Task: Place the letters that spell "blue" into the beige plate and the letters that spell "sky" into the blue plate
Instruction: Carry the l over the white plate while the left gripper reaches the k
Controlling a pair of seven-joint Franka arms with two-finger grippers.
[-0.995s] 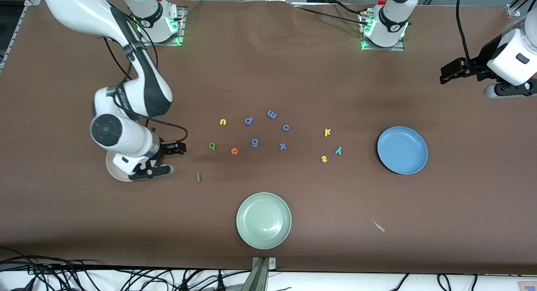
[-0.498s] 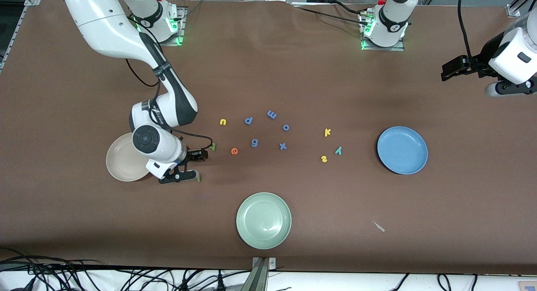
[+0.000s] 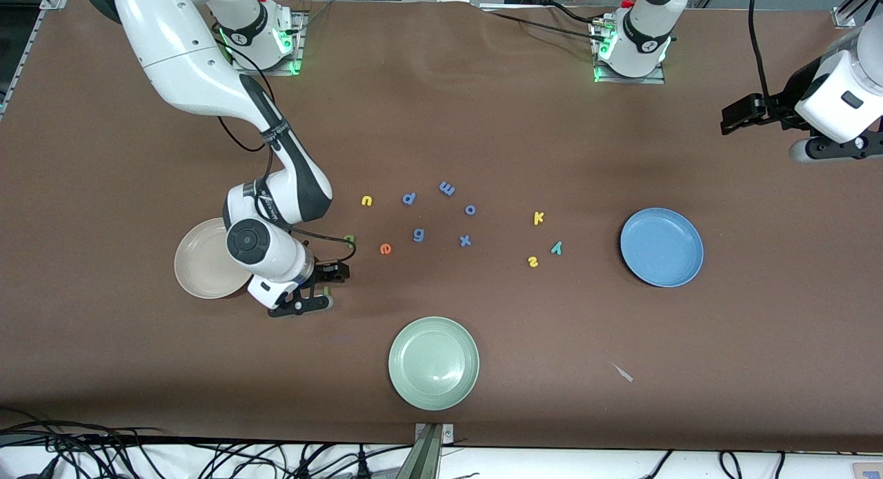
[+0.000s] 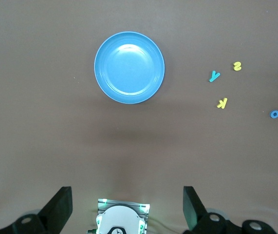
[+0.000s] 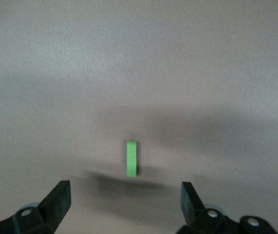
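My right gripper (image 3: 314, 299) (image 5: 125, 204) hangs open just above the table, beside the beige plate (image 3: 196, 261). The green l (image 5: 132, 158) lies flat under it, apart from both fingers. Close by are the green b (image 3: 350, 239), orange e (image 3: 385, 248) and yellow u (image 3: 366, 201). Yellow k (image 3: 538, 218), teal y (image 3: 556, 248) and yellow s (image 3: 532, 261) lie near the blue plate (image 3: 661, 247) (image 4: 129, 67). My left gripper (image 3: 824, 150) (image 4: 127, 207) waits open and empty, high over the left arm's end of the table.
Periwinkle letters p (image 3: 409, 198), m (image 3: 447, 188), o (image 3: 470, 209), g (image 3: 418, 235) and x (image 3: 465, 241) lie among the task letters. A pale green plate (image 3: 433, 362) stands nearest the front camera. A small scrap (image 3: 623, 373) lies toward the table's front edge.
My right arm swung off the beige plate toward the middle of the table and now covers the green l. The left gripper barely shifted. No letter moved.
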